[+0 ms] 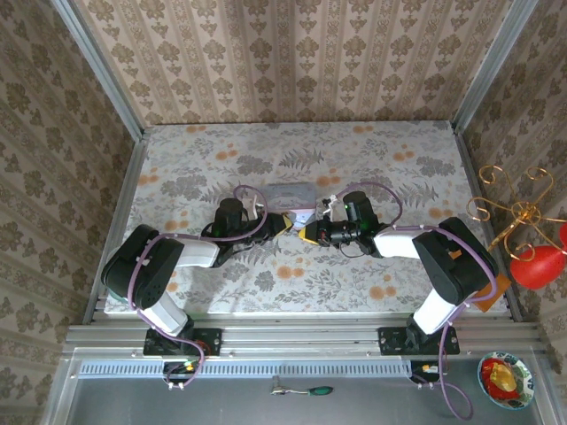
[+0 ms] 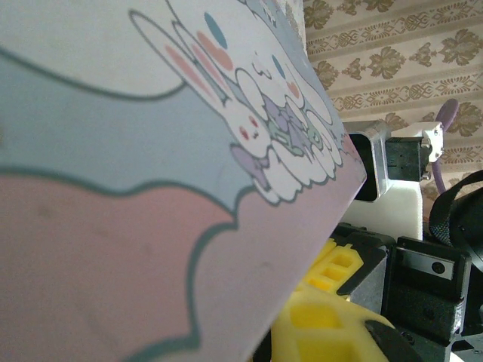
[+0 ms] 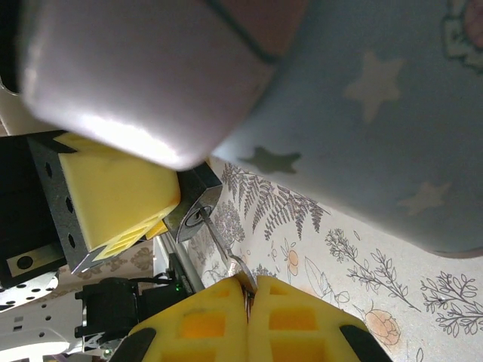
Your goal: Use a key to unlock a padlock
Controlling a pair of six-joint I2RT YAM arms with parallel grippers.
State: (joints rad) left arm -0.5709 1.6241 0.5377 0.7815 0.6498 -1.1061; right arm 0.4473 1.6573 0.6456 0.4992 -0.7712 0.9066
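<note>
The small dark padlock [image 3: 190,205] hangs just above the floral table [image 3: 355,279], keyhole face towards my right wrist camera. The yellow fingers [image 3: 113,197] of my left gripper [image 1: 285,223] are shut on its body. A silvery key [image 3: 225,253] is pinched in my right gripper [image 3: 249,285], which is shut, and its tip sits in the keyhole. From above, my right gripper [image 1: 306,233] meets the left one tip to tip at the table's middle. The shackle is hidden.
A pale-blue cartoon-printed tin [image 1: 291,192] lies just behind the two grippers and looms close over both wrist views: tin [image 2: 151,151], tin [image 3: 362,113]. Off the table to the right stand a gold wire stand [image 1: 518,212] and a bowl [image 1: 505,379]. A green-handled ratchet wrench lies on the front ledge.
</note>
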